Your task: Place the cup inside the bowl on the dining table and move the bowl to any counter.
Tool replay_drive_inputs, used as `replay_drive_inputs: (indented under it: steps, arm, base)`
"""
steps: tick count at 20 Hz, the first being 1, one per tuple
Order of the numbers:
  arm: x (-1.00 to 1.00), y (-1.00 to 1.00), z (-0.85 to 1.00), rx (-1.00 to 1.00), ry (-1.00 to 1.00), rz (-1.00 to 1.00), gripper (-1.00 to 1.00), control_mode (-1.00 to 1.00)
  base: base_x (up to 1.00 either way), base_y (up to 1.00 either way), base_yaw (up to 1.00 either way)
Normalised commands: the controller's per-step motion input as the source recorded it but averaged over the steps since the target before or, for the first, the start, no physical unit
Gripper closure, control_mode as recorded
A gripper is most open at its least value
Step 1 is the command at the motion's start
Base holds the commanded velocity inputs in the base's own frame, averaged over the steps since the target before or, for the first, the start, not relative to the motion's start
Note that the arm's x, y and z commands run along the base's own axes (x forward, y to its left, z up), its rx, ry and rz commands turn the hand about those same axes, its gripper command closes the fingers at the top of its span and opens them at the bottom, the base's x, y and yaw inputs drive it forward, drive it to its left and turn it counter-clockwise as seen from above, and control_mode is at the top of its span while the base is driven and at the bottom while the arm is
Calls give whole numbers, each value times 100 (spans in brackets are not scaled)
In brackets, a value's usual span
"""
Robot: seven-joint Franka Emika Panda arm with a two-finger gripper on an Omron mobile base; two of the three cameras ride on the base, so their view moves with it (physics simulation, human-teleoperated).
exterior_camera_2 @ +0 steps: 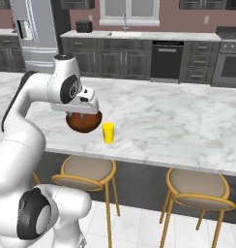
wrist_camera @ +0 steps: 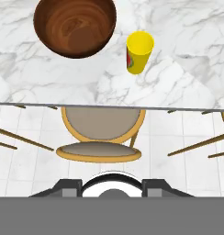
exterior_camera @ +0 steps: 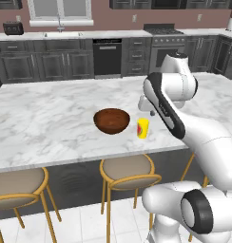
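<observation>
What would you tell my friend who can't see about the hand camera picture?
Looking down from above, a small yellow cup with a red mark stands upright on the white marble dining table, beside but not touching an empty dark wooden bowl. Below the table edge, a round gold-legged stool sits on a pale tiled floor.

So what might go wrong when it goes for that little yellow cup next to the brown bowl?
The small yellow cylindrical cup stands upright, close beside the wide dark reddish-brown wooden bowl and apart from it, so a finger coming down on that side might bump the bowl. Both sit near the edge of the white marble dining table, above the round gold-legged stool; a tipped cup might roll off.
</observation>
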Motion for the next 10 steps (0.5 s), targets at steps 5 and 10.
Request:
replay_drive_inputs:
  steps: [5, 10]
  arm:
    - [0, 0, -1, 0, -5, 0, -100, -100]
    - [0, 0, -12, -1, -6, 0, -100, -100]
  base:
    - [0, 0, 0]
    - [0, 0, 0]
